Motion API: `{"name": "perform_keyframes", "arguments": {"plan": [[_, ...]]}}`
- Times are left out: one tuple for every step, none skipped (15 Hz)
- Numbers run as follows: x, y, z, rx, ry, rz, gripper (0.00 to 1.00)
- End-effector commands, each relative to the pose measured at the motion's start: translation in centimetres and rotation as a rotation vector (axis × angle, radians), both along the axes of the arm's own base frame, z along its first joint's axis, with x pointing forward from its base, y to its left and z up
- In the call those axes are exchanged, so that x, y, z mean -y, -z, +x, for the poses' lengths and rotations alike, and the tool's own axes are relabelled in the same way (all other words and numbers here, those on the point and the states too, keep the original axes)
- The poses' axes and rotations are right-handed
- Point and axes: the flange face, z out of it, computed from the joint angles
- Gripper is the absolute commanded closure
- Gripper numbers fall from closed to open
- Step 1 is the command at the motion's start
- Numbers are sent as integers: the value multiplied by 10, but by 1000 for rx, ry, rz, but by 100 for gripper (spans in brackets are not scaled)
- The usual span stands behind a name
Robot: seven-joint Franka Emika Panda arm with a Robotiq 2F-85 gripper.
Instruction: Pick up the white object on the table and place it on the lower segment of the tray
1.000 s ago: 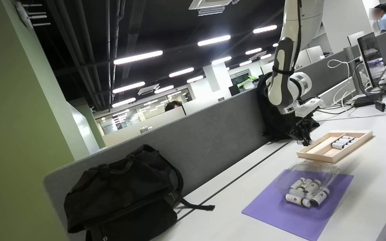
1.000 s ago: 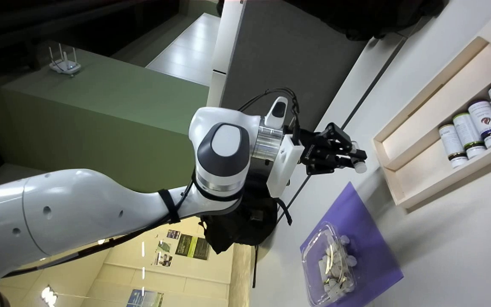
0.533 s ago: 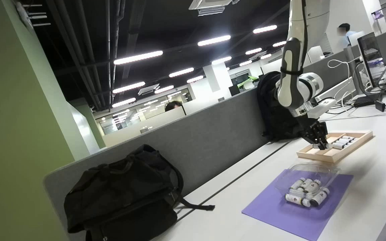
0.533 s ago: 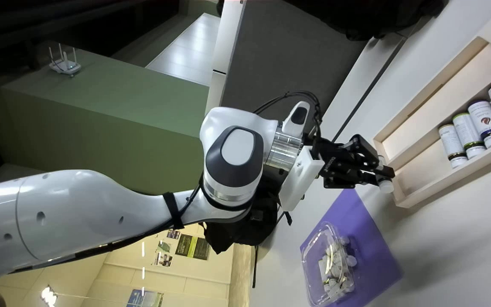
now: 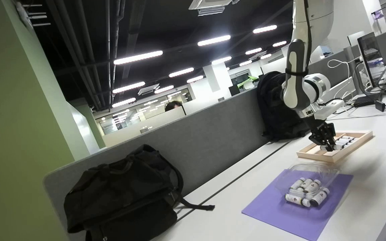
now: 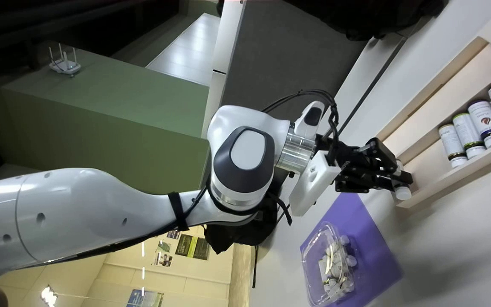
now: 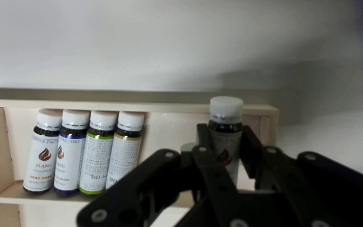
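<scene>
The white object is a small white-labelled bottle with a white cap (image 7: 226,108), also visible in both exterior views (image 6: 402,193). My gripper (image 7: 225,138) is shut on its body, just below the cap; fingers hide part of the label. In an exterior view, the gripper (image 5: 329,148) is at the near end of the light-wood tray (image 5: 315,156). In the wrist view, the bottle overlaps the tray's (image 7: 175,107) segment that holds a row of similar bottles (image 7: 99,151), apart from that row. Its exact height over the tray cannot be told. The table (image 5: 374,194) is pale grey-white.
A purple mat (image 5: 266,207) lies beside the tray. On it stands a clear plastic container (image 5: 330,170) with several bottles (image 5: 297,199) in it. A grey partition (image 5: 219,134) backs the table. Black backpacks (image 5: 122,194) stand along it.
The arm has carried the held bottle from beside the tray to over its near end, slightly lower. The row of bottles, the mat and the container have not moved.
</scene>
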Motion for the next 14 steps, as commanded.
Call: {"name": "perform_keyframes", "arguments": {"plan": [[6,-1,-3,43,25,-6,88],[7,0,-4,53,23,-14,88],[8,1,-4,64,23,-14,88],[9,1,-4,72,23,-18,88],[10,2,-4,78,24,-20,88],[11,2,-4,87,24,-23,88],[11,3,-4,93,23,-24,88],[12,4,-4,96,24,-25,88],[12,5,-4,99,24,-27,88],[12,7,-5,98,24,-27,88],[12,8,-5,100,24,-26,88],[12,8,-5,98,26,-24,38],[12,7,-5,96,23,-22,37],[11,5,-5,97,23,-23,32]]}}
